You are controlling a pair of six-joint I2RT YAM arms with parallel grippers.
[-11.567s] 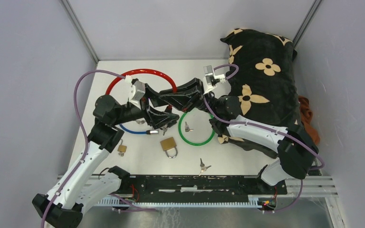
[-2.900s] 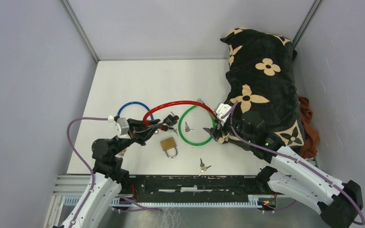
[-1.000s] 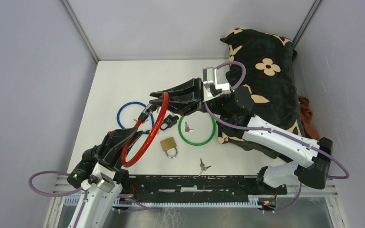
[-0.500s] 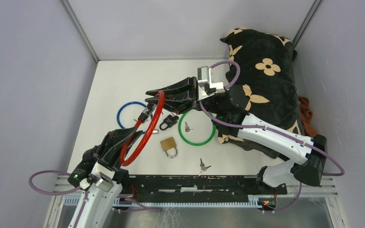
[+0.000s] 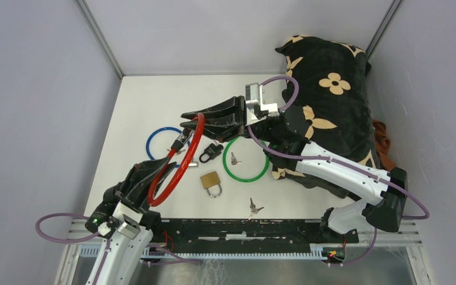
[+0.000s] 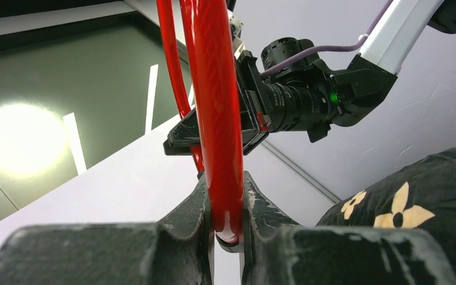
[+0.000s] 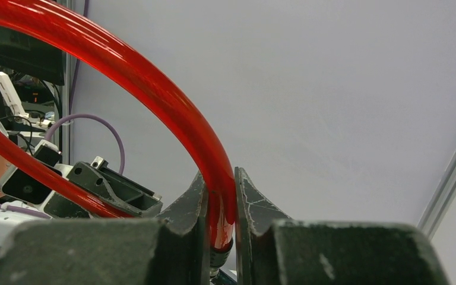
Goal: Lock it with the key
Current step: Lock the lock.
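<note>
A red cable lock [image 5: 181, 155] hangs above the table as a loop standing on edge, held by both grippers. My left gripper [image 5: 156, 189] is shut on its lower end, where a black collar shows below the red cable [image 6: 217, 119] between the fingers [image 6: 193, 205]. My right gripper [image 5: 195, 122] is shut on the upper end of the cable [image 7: 154, 101], with a black collar and metal tip under its fingers [image 7: 250, 193]. One set of keys [image 5: 233, 158] lies inside a green ring. Another set of keys [image 5: 253, 208] lies near the front edge.
A brass padlock [image 5: 211, 181] lies on the table below the loop. A small black lock piece [image 5: 211, 151] sits beside the green cable ring [image 5: 246, 177]. A blue cable ring [image 5: 154, 138] lies to the left. A black flowered cushion [image 5: 332, 101] fills the right side.
The right gripper has drifted slightly left with the upper end of the red cable, so the loop stands a little steeper. The left gripper has closed on the lower end; the right grip is unchanged.
</note>
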